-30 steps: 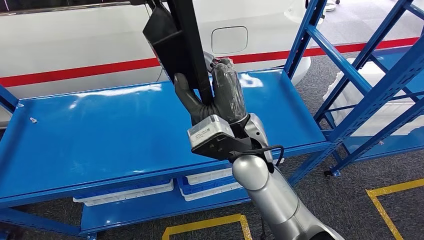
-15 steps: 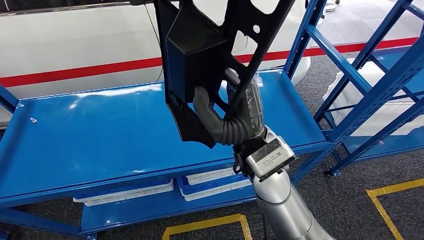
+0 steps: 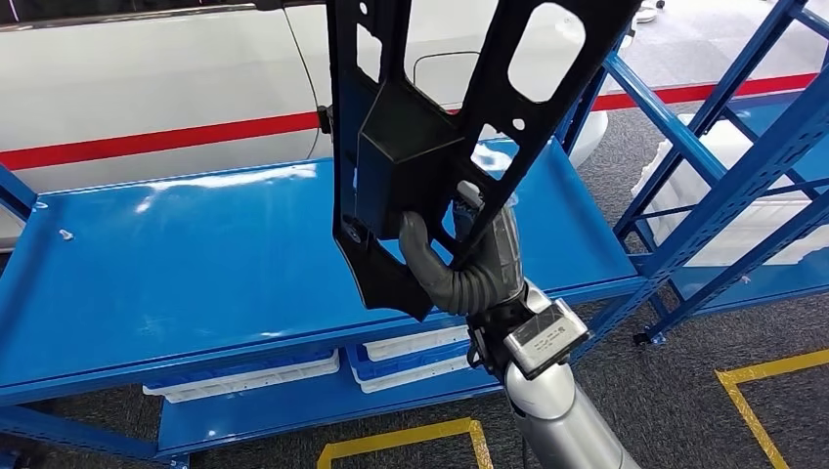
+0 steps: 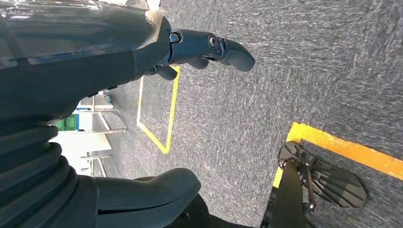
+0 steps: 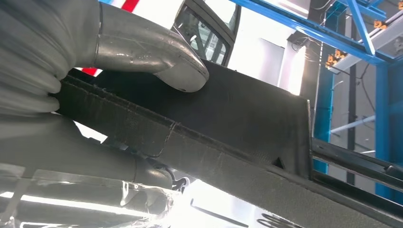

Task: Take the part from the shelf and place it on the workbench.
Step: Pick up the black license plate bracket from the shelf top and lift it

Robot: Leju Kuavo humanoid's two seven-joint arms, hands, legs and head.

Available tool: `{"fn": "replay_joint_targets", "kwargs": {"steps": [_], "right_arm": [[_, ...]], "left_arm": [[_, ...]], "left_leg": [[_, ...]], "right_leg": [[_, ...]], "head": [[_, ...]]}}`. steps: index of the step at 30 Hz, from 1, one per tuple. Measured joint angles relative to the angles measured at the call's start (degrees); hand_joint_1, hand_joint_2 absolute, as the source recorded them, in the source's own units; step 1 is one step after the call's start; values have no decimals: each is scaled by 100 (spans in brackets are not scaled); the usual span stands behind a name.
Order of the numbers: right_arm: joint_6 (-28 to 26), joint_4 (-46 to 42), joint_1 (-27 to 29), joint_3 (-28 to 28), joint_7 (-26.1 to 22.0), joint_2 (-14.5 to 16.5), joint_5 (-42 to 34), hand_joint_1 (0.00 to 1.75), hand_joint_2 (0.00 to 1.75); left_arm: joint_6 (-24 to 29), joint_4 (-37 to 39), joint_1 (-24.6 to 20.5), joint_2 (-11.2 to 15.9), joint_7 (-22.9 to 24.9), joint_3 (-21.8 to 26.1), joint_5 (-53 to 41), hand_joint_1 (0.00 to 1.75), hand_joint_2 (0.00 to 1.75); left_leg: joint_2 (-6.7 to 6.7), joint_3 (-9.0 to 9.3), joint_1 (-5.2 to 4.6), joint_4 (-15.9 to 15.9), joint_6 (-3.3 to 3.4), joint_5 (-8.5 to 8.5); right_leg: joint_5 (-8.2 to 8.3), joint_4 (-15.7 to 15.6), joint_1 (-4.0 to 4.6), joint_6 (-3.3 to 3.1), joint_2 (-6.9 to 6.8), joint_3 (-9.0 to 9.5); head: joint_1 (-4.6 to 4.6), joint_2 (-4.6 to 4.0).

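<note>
A glossy blue metal worktop (image 3: 196,264) stretches across the head view, in front of a white vehicle body with a red stripe (image 3: 147,107), with grey carpet marked by yellow floor tape (image 3: 401,440) below. Held up above the worktop's right half is the large black plastic part with cut-out openings (image 3: 411,147). Its long axis runs roughly upright, tilted a little, its upper end passing out of the top of the frame and its lower pointed end hanging just over the worktop's front edge. A boxy raised section sits midway along it. The right hand (image 3: 464,259) grasps the part from below, its grey thumb and dark fingers (image 3: 420,249) wrapped through an opening; the right wrist view shows the thumb against the boxy section's smooth face. White plastic bins (image 3: 411,354) sit on the lower shelf beneath. Blue metal racking (image 3: 723,147) stands to the right. In the left wrist view the left hand (image 4: 142,95) hangs over the carpet, fingers spread and holding nothing.
</note>
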Motion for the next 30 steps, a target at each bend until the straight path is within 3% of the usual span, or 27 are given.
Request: {"fn": "replay_joint_targets", "kwargs": {"steps": [5, 7, 9, 11, 12, 13, 15, 16, 17, 19, 21, 22, 24, 25, 26, 27, 28, 30], "right_arm": [[40, 93, 41, 35, 18, -7, -93, 175, 175], [87, 124, 56, 36, 33, -23, -120, 175, 175], [134, 154, 87, 36, 41, -50, -133, 175, 175], [188, 191, 140, 39, 41, -86, -138, 175, 175], [216, 211, 165, 42, 41, -104, -140, 175, 175], [234, 228, 182, 45, 40, -117, -141, 175, 175], [260, 248, 186, 51, 37, -128, -142, 175, 175], [276, 251, 186, 53, 33, -130, -145, 175, 175], [304, 256, 183, 54, 28, -134, -155, 175, 175], [401, 285, 175, 57, 26, -143, -205, 175, 175], [503, 333, 133, 66, 37, -140, -268, 175, 175], [538, 356, 106, 72, 44, -134, -296, 175, 175], [576, 397, 62, 80, 50, -123, -333, 175, 175], [586, 416, 51, 80, 53, -121, -346, 175, 175], [590, 436, 47, 81, 57, -121, -352, 175, 175], [591, 455, 44, 83, 60, -121, -356, 175, 175], [592, 473, 40, 85, 62, -121, -359, 175, 175], [592, 494, 29, 88, 66, -122, -365, 175, 175]], "left_arm": [[-54, -2, -72, 49, 0, 4, -17, 0, 175], [-64, -4, -112, 52, 0, 5, -20, 0, 175], [-70, -6, -140, 60, 0, 8, -22, 0, 175], [-73, -6, -146, 67, 0, 15, -16, 0, 175], [-74, -6, -147, 66, 0, 19, -12, 0, 175], [-76, -6, -147, 64, 0, 23, -8, 0, 175], [-76, -7, -149, 63, 0, 31, -1, 0, 175], [-75, -7, -150, 66, 0, 35, 5, 0, 175], [-70, -8, -151, 69, 0, 40, 14, 0, 175], [-50, -8, -148, 73, 0, 56, 33, 0, 175], [-23, -6, -128, 73, 0, 80, 45, 0, 175], [-14, -5, -114, 73, 0, 90, 48, 0, 175], [-3, -4, -87, 72, 0, 106, 52, 0, 175], [-1, -4, -78, 71, 0, 116, 52, 0, 175], [0, -4, -70, 71, 0, 127, 53, 0, 175], [0, -4, -65, 71, 0, 137, 53, 0, 175], [-1, -4, -63, 71, 0, 142, 51, 0, 175], [-5, -6, -70, 71, 0, 146, 43, 0, 175]], "left_leg": [[3, -17, -15, -26, 82, 106], [30, -52, 10, -96, 148, 215], [49, -130, 21, -119, 183, 290], [59, -228, 19, -114, 171, 359], [61, -279, 21, -111, 154, 395], [61, -330, 28, -106, 128, 432], [55, -421, 40, -77, 62, 495], [52, -453, 43, -63, 20, 527], [48, -474, 41, -45, -23, 556], [35, -494, 42, -40, -108, 625], [16, -553, 71, 27, -172, 547], [9, -620, 86, 178, -196, 358], [-4, -813, 105, 801, -235, -224], [-9, -902, 109, 1180, -250, -465], [-13, -941, 111, 1470, -260, -580], [-13, -906, 112, 1606, -261, -569], [-12, -770, 113, 1550, -252, -458], [-12, -226, 112, 939, -211, -246]], "right_leg": [[38, -2, -39, 85, 1, -21], [-217, 283, -31, 40, 5, -163], [-690, 1016, -33, -46, 4, -419], [-995, 1640, -36, -42, 4, -534], [-1027, 1665, -38, -9, 3, -437], [-984, 1447, -40, 38, 1, -212], [-877, 618, -47, 97, 3, 422], [-837, 304, -29, 91, 21, 650], [-831, 123, -11, 68, 40, 765], [-794, 108, 31, -5, 73, 731], [-728, 111, -14, -114, 66, 656], [-674, 108, -31, -188, 60, 604], [-554, 111, -8, -299, 46, 470], [-491, 114, 17, -329, 39, 393], [-430, 117, 40, -338, 34, 315], [-370, 120, 58, -338, 32, 238], [-310, 124, 71, -331, 31, 158], [-195, 135, 86, -298, 32, 24]], "head": [[-1, 0], [11, 0], [25, 0], [26, 1], [25, 1], [25, 1], [26, 1], [20, 1], [22, 1], [23, 1], [24, 1], [21, 0], [9, 0], [7, 0], [5, 0], [5, 1], [5, 1], [3, 1]]}}
